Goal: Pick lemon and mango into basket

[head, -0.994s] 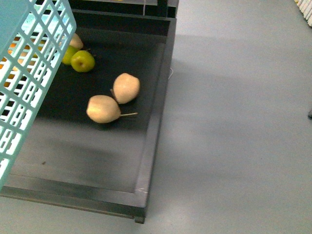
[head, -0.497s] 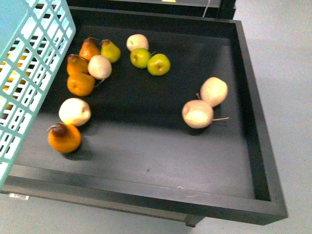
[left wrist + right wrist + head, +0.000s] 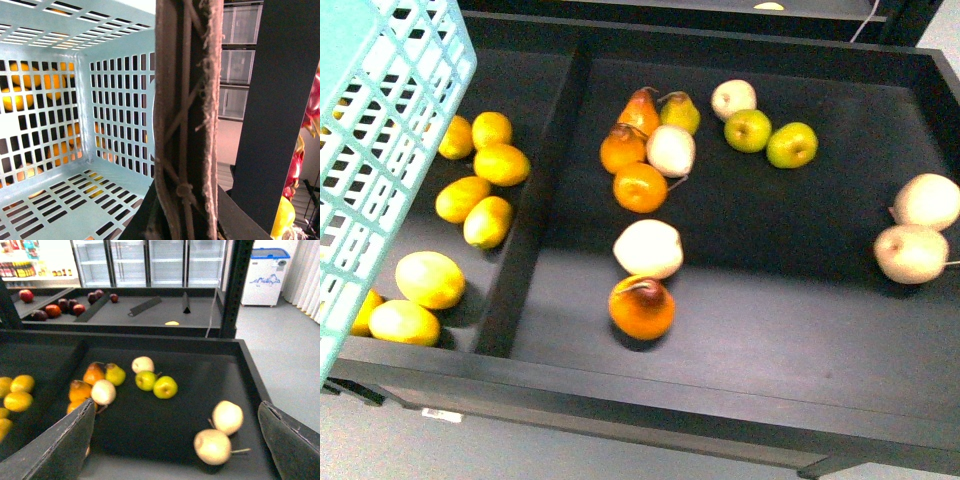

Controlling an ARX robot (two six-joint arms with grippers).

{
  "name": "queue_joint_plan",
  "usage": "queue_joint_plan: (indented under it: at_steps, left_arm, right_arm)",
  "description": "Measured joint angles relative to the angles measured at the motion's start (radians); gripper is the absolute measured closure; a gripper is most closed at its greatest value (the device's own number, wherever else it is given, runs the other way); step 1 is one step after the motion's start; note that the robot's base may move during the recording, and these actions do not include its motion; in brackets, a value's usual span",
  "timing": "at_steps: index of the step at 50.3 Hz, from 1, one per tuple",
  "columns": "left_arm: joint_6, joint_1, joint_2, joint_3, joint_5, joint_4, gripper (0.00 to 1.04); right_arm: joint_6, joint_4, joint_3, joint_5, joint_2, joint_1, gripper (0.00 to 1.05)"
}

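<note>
Right gripper (image 3: 176, 405) open, left gripper (image 3: 182, 222) clamping my basket handle (image 3: 185, 100); I take the lemon (image 3: 430, 279), likely firm, across its middle

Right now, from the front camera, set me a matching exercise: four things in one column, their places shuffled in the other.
Things:
1. basket
2. lemon
3. green apples
4. pale pears

Places:
A. far right of the large compartment
B. in the narrow left compartment
C. raised at the left edge of the view
D. towards the back of the large compartment

Pairs: 1-C, 2-B, 3-D, 4-A
</note>
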Motion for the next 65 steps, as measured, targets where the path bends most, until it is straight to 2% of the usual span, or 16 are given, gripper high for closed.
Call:
queue_joint_plan:
  at_steps: [65]
  left_arm:
    - [0.000,0.001,0.000,0.000,-0.005,-0.002,0.98]
  right_arm:
    - [0.000,0.000,0.000,-0.001,0.002,0.000,0.09]
